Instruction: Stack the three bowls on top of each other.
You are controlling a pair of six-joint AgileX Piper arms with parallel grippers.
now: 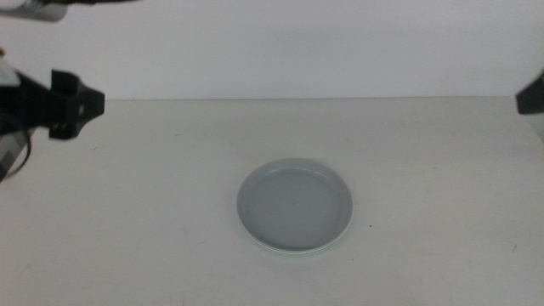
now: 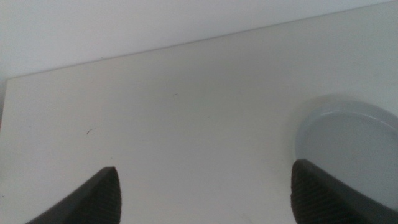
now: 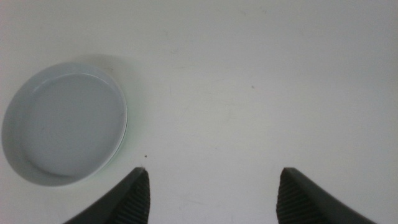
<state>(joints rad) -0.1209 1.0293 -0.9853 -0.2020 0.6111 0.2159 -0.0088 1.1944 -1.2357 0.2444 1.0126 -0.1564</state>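
Bowls (image 1: 294, 206) stacked between both tools

Pale table (image 1: 170, 212) — plain white wall (image 1: 297, 47) behind it.

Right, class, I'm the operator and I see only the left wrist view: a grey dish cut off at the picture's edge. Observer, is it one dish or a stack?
Observer: A stack. In the middle view the grey bowl sits on top, and the mint green bowl shows as a thin rim under its near edge.
Operator: And the white one?
Observer: No white bowl stands apart in any view. I cannot tell whether it is inside the stack.
Operator: Where is the other arm?
Observer: The right gripper hangs open over bare table beside the stack, holding nothing.
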